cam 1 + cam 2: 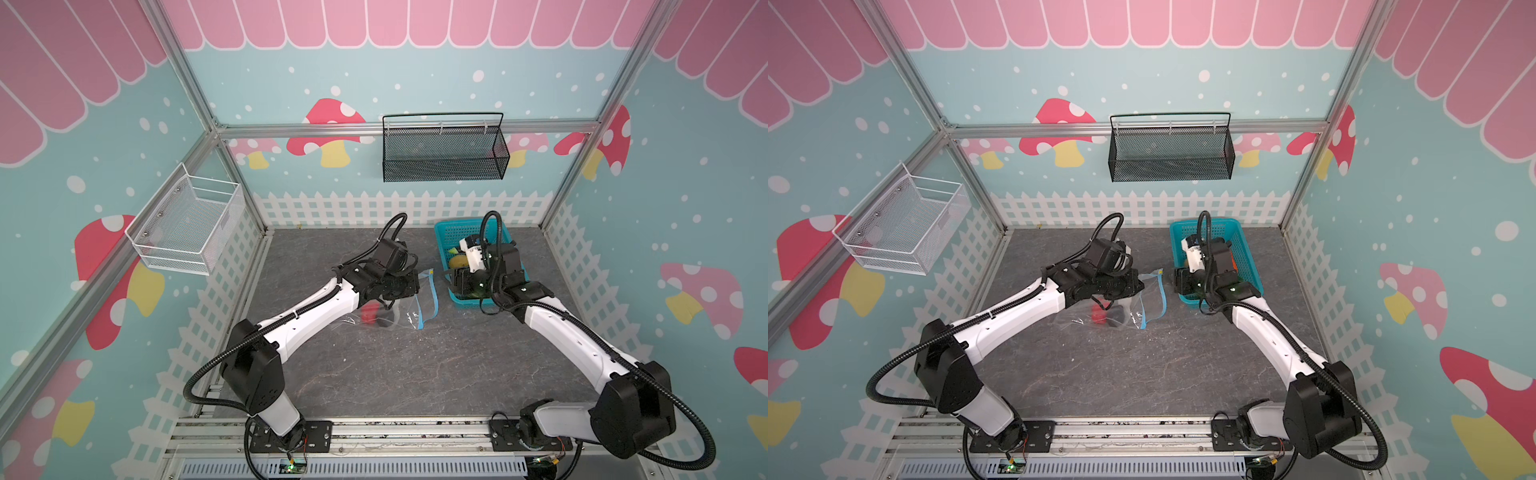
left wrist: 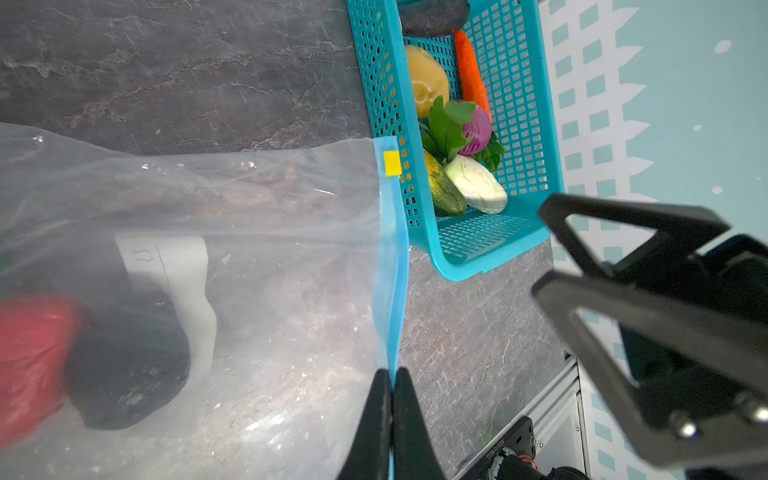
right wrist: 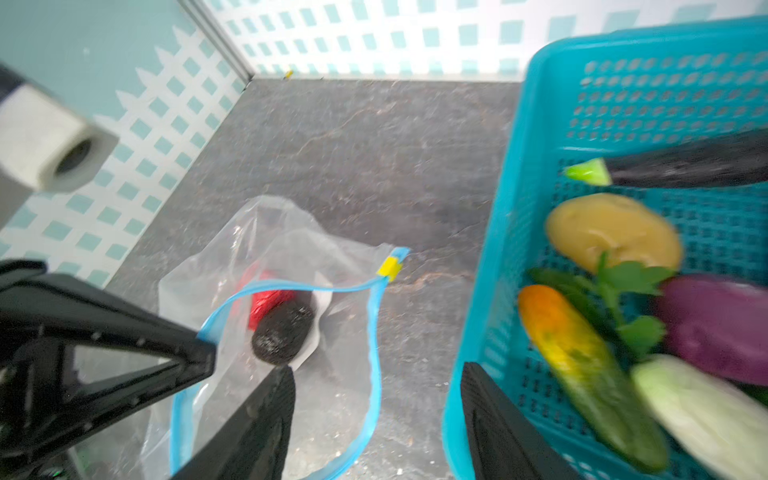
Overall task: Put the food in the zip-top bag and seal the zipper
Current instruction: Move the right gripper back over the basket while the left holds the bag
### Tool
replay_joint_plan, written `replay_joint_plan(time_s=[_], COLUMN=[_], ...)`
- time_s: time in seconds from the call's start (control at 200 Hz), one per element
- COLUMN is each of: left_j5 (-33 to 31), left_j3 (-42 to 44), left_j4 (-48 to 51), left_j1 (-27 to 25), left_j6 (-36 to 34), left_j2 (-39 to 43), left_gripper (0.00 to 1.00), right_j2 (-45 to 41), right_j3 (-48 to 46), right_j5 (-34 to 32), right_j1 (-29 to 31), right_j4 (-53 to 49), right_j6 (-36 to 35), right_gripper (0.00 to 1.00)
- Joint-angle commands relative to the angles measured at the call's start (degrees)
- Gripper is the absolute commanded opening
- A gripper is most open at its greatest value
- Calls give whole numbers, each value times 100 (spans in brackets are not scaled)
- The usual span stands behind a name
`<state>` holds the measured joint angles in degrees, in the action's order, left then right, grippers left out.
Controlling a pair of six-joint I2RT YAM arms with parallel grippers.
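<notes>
Grey marbled tabletop [image 1: 415, 374]. Turquoise lattice basket [image 2: 374, 83] just beside zip-top bag [image 2: 270, 249]: crinkly clear film, mouth gaping. Left gripper [image 2: 391, 374] clamped on zipper [image 2: 395, 257], lifting mouth. Right gripper [image 3: 376, 374] spread, empty, at basket edge. Red and dark food [image 3: 278, 324] in bag; rest in basket. Advise gripping smooth tapered carrot [image 2: 469, 70] mid-body, mouth kept taut. Yellow slider [image 2: 391, 163] at zipper's far end.
</notes>
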<state>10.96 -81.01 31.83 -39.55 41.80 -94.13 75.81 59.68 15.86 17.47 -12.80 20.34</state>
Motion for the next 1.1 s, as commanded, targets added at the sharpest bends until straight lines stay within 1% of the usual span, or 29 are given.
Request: replay_joint_plan(time_s=[0.0,0.15,0.225,0.38,0.49,0.63,0.765,1.095], left_j5=[24,97,150,209,248,300,336,384], left_j3=[-125,-174,-191,-188,-178,-183,-196,-152], left_j4=[-67,-63,-69,-71,-67,-69,-82,-114], left_j1=[-9,-5,-7,-8,8,17,18,26], left_j6=[-15,-59,-63,-58,-81,-105,-112,-98], left_j2=[-36,-62,-69,-78,-86,-100,-89,-83], left_gripper=[0,0,0,0,0,0,0,0], right_j2=[-8,412,708,1316,1622,2089,2529,3140], right_j3=[211,588,742,1018,1035,1128,1316,1700], right_j5=[-384,-806,-761,-909,-763,-621,-633,-552], right_j1=[-418,-915,-1197,-1528,-1739,-1792,-1796,-1777], right_j4=[-375,-512,-570,-843,-826,-779,-842,-778], right_j6=[-225,-251,-277,-442,-428,-447,-504,-469], right_gripper=[64,63,63,65,67,71,75,78])
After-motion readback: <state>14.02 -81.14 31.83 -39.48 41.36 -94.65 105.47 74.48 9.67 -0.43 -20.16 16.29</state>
